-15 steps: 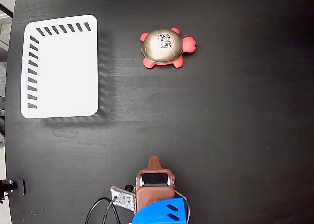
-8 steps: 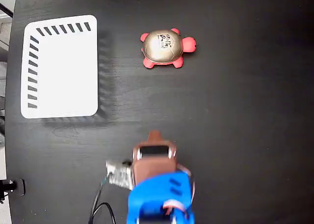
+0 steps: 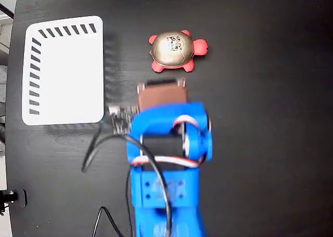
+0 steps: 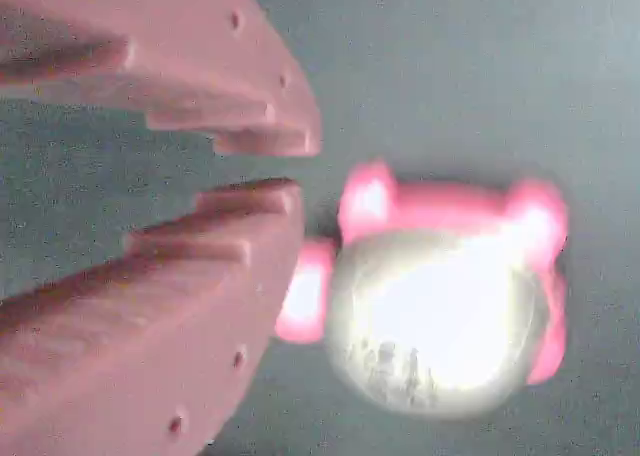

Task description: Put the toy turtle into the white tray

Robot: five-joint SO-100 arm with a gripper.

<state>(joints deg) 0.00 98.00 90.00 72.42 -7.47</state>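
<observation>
My gripper (image 4: 285, 168) has moved far along counter (image 3: 260, 143), now near toy turtle (image 3: 173, 51); jaws nearly together, empty. White tray (image 3: 62, 70) waits left.

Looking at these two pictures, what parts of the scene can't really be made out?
- Fixed view: the gripper's brown housing hides its jaws, so their opening can't be read there.
- Wrist view: the toy turtle is blurred and glaring, so its shell marks are unreadable; a fingertip covers part of one pink foot.
- Wrist view: the white tray is out of frame.
- Both views: contact between gripper and turtle is unclear.

No legible text or labels.
</observation>
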